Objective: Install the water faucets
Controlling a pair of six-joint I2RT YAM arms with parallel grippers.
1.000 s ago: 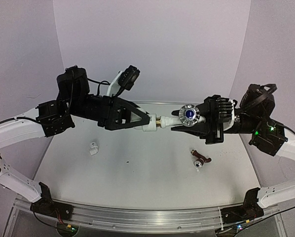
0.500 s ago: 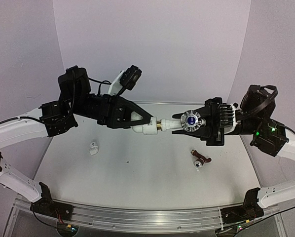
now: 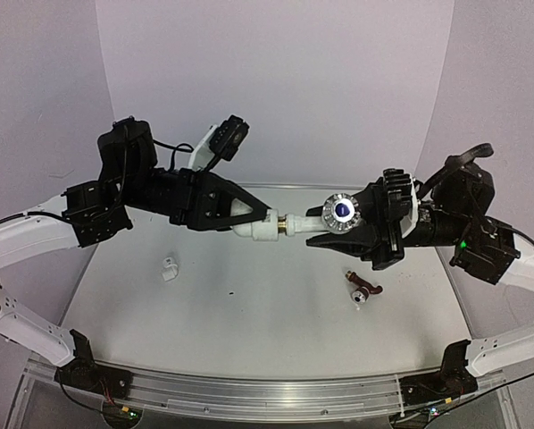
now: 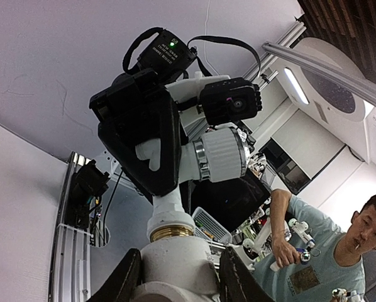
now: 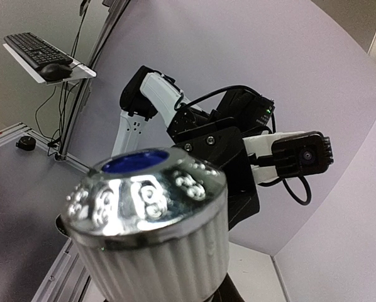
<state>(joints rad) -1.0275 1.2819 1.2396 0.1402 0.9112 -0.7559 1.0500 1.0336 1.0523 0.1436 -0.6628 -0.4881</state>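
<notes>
Both hanging well above worktop (image 3: 249,313) middle: left end effector (image 3: 265,217) clenching white fitting (image 3: 262,230), right end effector (image 3: 325,229) grasping faucet (image 3: 342,211).

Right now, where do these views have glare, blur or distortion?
Top external: soft even light, sharp, only faint shadows on the table. Left wrist: the white fitting near the lens looks soft, ceiling lamp blown out. Right wrist: the faucet looms large, glare spots on its silvery knob, walls bent.

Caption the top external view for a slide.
Left pincer holds a white fitting against the brass thread of a water faucet held by right pincer.
</notes>
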